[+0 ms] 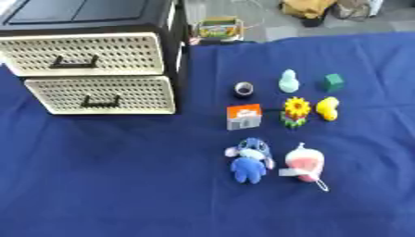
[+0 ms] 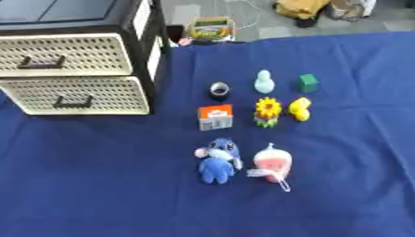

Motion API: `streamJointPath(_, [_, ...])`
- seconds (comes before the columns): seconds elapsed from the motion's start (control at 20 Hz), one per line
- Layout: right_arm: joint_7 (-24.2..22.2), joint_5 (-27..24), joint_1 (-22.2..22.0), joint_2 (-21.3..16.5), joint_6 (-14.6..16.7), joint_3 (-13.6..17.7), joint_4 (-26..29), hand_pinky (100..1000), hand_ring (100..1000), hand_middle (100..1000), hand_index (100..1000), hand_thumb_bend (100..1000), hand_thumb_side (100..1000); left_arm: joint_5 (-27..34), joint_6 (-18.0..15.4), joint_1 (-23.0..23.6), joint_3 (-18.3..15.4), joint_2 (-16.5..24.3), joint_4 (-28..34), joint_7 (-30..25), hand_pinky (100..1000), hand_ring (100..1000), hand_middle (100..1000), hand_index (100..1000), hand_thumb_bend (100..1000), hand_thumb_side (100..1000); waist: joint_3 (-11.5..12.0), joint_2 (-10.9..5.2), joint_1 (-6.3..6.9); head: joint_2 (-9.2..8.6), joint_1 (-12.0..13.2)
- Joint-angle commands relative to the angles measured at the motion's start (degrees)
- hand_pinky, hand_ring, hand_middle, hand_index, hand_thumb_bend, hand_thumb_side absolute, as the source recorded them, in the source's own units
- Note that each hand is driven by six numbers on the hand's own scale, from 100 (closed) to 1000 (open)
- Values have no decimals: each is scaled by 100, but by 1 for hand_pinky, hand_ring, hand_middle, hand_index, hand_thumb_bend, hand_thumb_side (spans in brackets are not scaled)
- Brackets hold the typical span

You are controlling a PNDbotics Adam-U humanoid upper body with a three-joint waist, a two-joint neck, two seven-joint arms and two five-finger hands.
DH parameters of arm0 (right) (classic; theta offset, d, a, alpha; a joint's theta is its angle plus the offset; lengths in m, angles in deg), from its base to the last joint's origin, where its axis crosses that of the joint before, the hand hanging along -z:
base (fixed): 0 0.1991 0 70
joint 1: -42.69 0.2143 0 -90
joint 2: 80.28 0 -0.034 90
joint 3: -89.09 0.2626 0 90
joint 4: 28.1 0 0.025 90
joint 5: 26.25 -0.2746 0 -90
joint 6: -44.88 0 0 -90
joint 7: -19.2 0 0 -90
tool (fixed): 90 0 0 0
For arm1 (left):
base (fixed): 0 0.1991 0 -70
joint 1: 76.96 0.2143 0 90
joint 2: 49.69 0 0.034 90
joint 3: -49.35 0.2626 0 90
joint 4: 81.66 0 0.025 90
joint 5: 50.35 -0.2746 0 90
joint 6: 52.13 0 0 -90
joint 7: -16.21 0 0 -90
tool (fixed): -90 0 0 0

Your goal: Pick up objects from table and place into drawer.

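A black cabinet (image 1: 177, 55) with two cream perforated drawers stands at the back left; the upper drawer (image 1: 81, 53) and lower drawer (image 1: 101, 95) are both closed. To its right, on the blue cloth, lie a blue plush toy (image 1: 249, 160), a pink and white plush (image 1: 304, 163), an orange and white small box (image 1: 243, 116), a sunflower toy (image 1: 296, 111), a yellow duck-like toy (image 1: 327, 108), a pale green figure (image 1: 288, 81), a green cube (image 1: 331, 82) and a dark tape roll (image 1: 243, 89). Neither hand shows in either view.
The blue cloth (image 1: 113, 176) covers the whole table. Beyond its far edge, on the floor, stand a small colourful box (image 1: 217, 28) and some bags (image 1: 312, 8).
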Motion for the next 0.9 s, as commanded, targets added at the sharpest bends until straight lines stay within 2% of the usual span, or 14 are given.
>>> streamJointPath(0.05, [-7,48,50,-196,-31,17,66,685,690,639,802,100,978,268,-279,-327,38,96,-389,-913,100,100,100,1000,784,1000,-2,-134,9,-73,15])
streamJointPath(0.15, [-8,48,44,-199,-40,11,66,684,689,638,801,100,976,264,-394,-504,75,33,-599,-1330,100,100,100,1000,864,1000,-3,-138,23,-78,22])
streamJointPath(0.2, [-8,48,44,-199,-46,9,66,684,689,637,801,100,976,250,-439,-579,96,-9,-694,-1478,100,100,100,1000,866,1000,-4,-141,29,-82,28])
streamJointPath(0.3, [-13,50,43,-196,-59,3,66,683,687,634,800,100,976,246,-524,-676,177,-86,-864,-1599,100,100,100,1000,797,999,-5,-143,39,-94,42])
streamJointPath(0.45, [-19,58,43,-187,-81,-1,66,681,686,630,798,100,969,233,-731,-766,392,-178,-1136,-1633,100,100,103,1000,634,890,-14,-143,52,-110,64])
streamJointPath(0.55, [-21,62,46,-181,-94,-5,66,681,685,628,797,100,968,219,-845,-845,504,-255,-1320,-1637,100,100,100,1000,615,850,-19,-144,58,-116,77])
streamJointPath(0.7, [-31,65,51,-177,-104,-14,66,680,685,626,796,100,965,125,-952,-937,672,-332,-1587,-1638,100,100,100,1000,652,780,-26,-138,62,-118,99])
streamJointPath(0.8, [-37,69,54,-176,-110,-18,66,680,685,625,795,100,963,50,-1025,-979,783,-369,-1770,-1638,100,100,100,1000,729,781,-29,-131,66,-116,109])
streamJointPath(0.9, [-47,71,56,-172,-117,-24,66,680,684,623,793,100,961,12,-1095,-1021,876,-415,-1953,-1638,100,100,100,1000,766,774,-29,-121,71,-115,118])
